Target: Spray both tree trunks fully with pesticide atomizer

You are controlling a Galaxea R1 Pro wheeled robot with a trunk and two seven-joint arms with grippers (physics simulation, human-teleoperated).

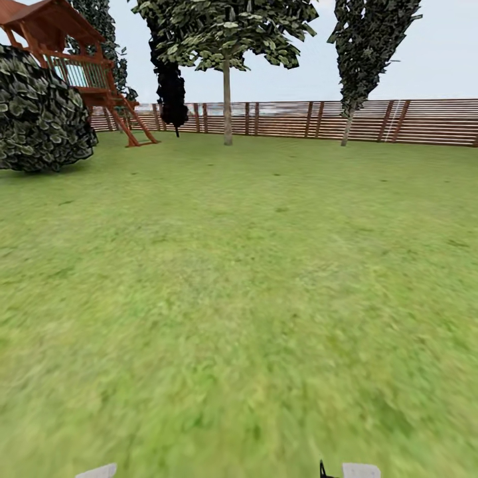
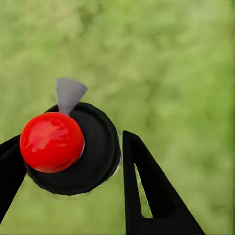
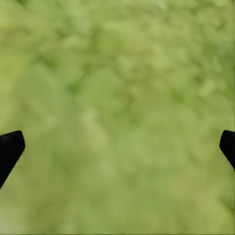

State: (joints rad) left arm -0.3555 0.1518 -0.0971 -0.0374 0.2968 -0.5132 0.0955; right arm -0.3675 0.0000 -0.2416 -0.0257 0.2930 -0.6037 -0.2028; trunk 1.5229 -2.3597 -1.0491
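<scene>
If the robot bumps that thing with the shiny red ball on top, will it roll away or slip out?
The atomizer looks round from above, so if dropped on its side it would probably roll. Its red top looks glossy, so likely slippery. The left gripper has a finger on each side of it, so it probably stays put.

A wide stretch of open lawn [image 1: 252,299] is seen ahead, running to the slatted wooden fence [image 1: 299,119] that closes off the far side. At the far left the way is blocked by a dense rounded bush [image 1: 40,113] and a wooden play tower [image 1: 79,66]. Near the fence, three trees are spaced apart with gaps between them: a dark one [image 1: 171,86], a thin-trunked leafy one [image 1: 227,99] and a narrow one [image 1: 348,79].
</scene>
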